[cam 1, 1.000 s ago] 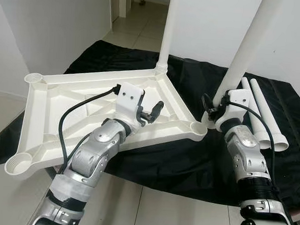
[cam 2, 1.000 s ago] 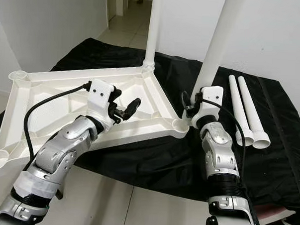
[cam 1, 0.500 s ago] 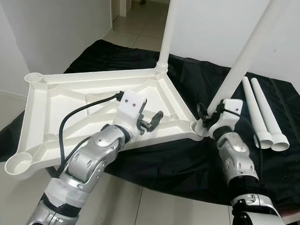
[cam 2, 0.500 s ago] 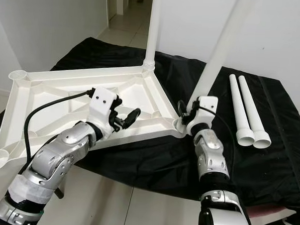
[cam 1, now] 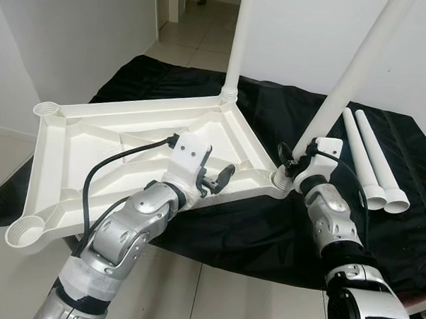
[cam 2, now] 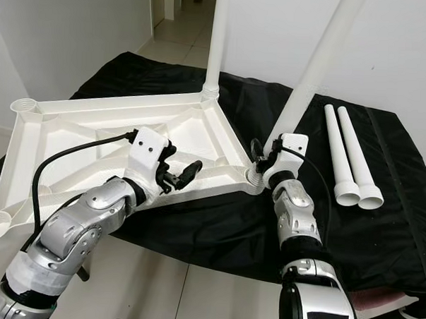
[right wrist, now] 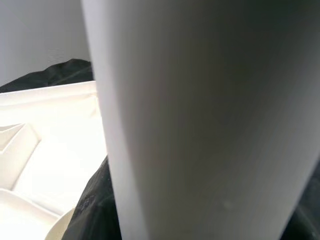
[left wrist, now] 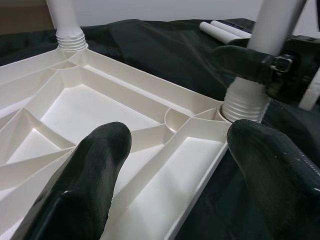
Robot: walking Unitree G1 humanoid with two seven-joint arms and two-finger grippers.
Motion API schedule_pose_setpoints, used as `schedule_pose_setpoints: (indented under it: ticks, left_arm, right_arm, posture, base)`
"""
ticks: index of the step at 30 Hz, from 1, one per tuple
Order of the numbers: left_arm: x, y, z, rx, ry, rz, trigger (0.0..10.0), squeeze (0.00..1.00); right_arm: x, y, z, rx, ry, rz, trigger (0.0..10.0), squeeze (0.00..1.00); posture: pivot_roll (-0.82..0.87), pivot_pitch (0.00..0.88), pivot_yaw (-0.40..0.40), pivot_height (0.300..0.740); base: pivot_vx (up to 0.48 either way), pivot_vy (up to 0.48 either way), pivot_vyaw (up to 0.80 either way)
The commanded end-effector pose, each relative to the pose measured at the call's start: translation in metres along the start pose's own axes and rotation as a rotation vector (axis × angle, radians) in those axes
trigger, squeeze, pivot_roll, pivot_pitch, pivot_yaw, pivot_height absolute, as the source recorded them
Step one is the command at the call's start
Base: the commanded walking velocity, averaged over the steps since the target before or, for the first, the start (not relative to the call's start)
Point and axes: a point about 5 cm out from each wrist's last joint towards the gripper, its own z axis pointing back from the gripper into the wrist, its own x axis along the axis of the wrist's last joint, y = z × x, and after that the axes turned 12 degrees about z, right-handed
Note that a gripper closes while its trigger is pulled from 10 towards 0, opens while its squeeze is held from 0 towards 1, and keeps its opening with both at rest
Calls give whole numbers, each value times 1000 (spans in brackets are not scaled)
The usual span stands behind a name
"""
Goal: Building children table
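1. Black cloth (cam 1: 252,225) drapes the work surface, with pale tiled floor and white walls around it.
2. White ribbed plastic tabletop (cam 1: 79,146) lies upside down at 9 o'clock.
3. Upright leg (cam 1: 235,54) stands in the far corner socket, top cut off.
4. Right gripper (cam 1: 292,161) is clamped on a tilted leg (cam 1: 343,87) at the near corner socket; its fingers are mostly hidden.
5. Left gripper (left wrist: 175,165) hangs spread apart over the tabletop rim.
6. Two spare legs (cam 1: 372,163) lie at 3 o'clock.
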Motion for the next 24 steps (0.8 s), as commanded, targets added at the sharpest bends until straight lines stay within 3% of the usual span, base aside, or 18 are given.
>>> schedule_pose_setpoints:
  ticks: [1,7,10,17,22,24]
  left_arm:
    - [-2,-11,2,-179,46,-8,10000,0]
    - [-2,-15,5,-190,59,-6,10000,0]
    - [-2,-14,8,-186,67,-4,10000,0]
    - [1,-10,11,-171,69,4,10000,0]
    - [3,-7,12,-160,68,6,10000,0]
    - [5,-5,12,-154,66,4,10000,0]
  right_arm:
    - [-12,1,4,8,50,-5,10000,0]
    - [-19,6,3,41,90,27,10000,0]
    - [-21,12,6,114,91,166,10000,0]
    - [-30,8,15,182,104,287,10000,0]
    - [-36,8,19,215,112,275,10000,0]
    - [-39,11,20,228,117,217,10000,0]
  posture:
    - [91,78,-64,740]
    - [94,89,-61,740]
    - [92,95,-61,740]
    - [85,97,-59,740]
    - [84,101,-57,740]
    - [85,107,-56,740]
  base:
    - [0,0,0]
    - [0,0,0]
    - [0,0,0]
    - [0,0,0]
    - [0,0,0]
    - [0,0,0]
